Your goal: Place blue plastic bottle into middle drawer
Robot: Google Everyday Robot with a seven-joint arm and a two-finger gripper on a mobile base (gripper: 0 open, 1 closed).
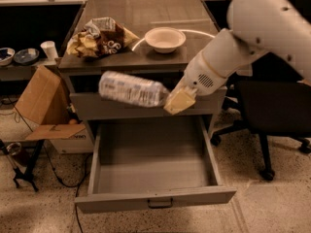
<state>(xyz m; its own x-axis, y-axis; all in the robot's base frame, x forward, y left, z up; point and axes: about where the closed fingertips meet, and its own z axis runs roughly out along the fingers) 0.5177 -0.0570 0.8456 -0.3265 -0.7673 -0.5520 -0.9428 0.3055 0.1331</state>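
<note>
The blue plastic bottle (pixel 132 89) is clear and crinkly with a pale label. It lies level in the air, pointing left, above the back of the open middle drawer (pixel 153 198). My gripper (pixel 176 101) is shut on the bottle's right end, with yellowish fingers (pixel 181 101) clamped on it. The white arm reaches in from the upper right. The drawer is pulled fully out, a grey flat tray with a small dark handle (pixel 160 203) mid-front; its floor is bare.
The cabinet top (pixel 146 57) holds a white bowl (pixel 165 39) and a crumpled snack bag (pixel 99 37). A closed drawer sits above the open one. A cardboard box (pixel 43 106) stands left. A black office chair (pixel 272 110) stands right.
</note>
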